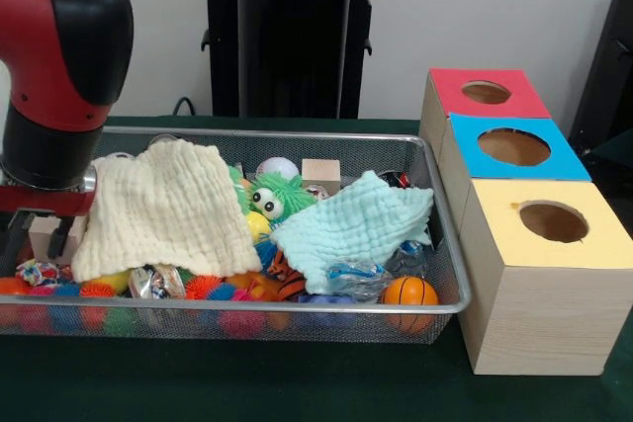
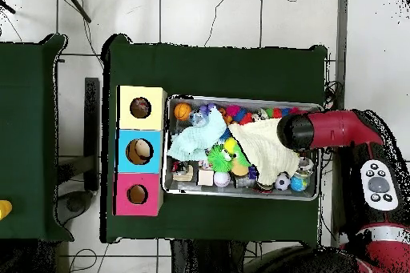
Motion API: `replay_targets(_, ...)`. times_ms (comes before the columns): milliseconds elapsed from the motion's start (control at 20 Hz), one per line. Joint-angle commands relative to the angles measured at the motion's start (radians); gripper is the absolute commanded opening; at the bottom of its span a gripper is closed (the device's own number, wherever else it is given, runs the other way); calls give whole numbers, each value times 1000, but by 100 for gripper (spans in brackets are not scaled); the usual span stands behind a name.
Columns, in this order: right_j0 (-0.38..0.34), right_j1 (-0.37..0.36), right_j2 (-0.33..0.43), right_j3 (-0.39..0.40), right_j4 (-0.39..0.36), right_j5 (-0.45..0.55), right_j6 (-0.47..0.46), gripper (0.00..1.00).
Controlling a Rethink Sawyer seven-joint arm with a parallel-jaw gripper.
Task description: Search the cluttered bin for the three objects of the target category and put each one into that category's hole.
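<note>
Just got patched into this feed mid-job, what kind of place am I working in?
Probably a robotics lab test setup, not a home: a green-covered table on a tiled floor, a wire bin of jumbled toys and cloths, and three colour-topped boxes with round holes.

Your front view sits low and close across the bench (image 1: 297, 397), facing the wire bin (image 1: 450, 274) and boxes (image 1: 544, 274). Your overhead view looks straight down from high up; both share bin and boxes.

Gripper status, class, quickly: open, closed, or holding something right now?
Gripper: low at the end of the wire bin by the cream cloth; open.
</note>
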Motion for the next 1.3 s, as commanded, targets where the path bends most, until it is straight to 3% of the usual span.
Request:
replay_targets(50, 23, 89, -27, 43, -5, 55, -9, 100)
replay_targets(400, 73, 52, -83, 78, -18, 19, 55, 100)
replay_targets(700, 58, 111, -65, 58, -16, -58, 29, 100)
replay_targets(1050, -62, 191, 78, 51, 15, -204, -120, 100)
replay_targets(1300, -132, 228, 184, 46, 13, -254, -228, 100)
